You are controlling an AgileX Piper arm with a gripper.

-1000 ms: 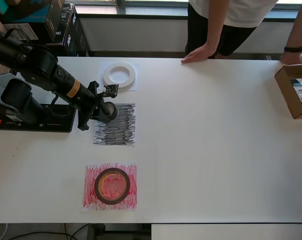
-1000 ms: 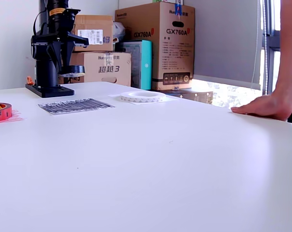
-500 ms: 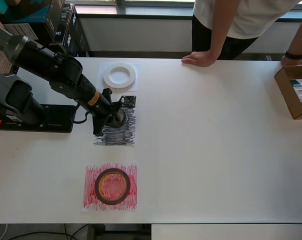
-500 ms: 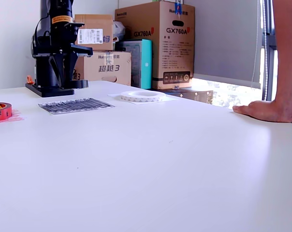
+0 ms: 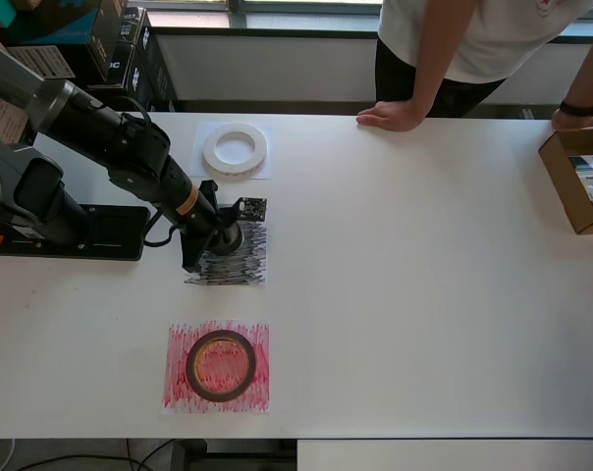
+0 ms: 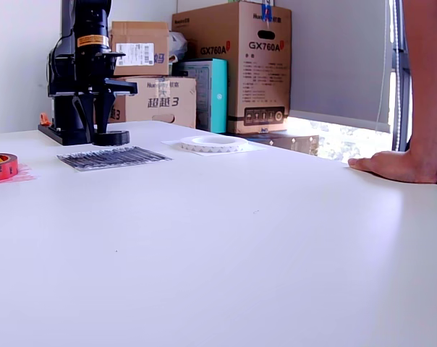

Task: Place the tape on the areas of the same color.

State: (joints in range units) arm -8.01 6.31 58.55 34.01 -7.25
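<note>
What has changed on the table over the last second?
The gripper has kept the black tape roll over the black sheet and lowered it close to the sheet; whether the jaws have let go is unclear. The white roll and red roll stayed on their sheets.

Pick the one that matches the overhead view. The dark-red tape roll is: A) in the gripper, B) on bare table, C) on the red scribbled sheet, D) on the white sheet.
C: the dark-red tape roll lies inside the red scribbled sheet, far from the gripper.
</note>
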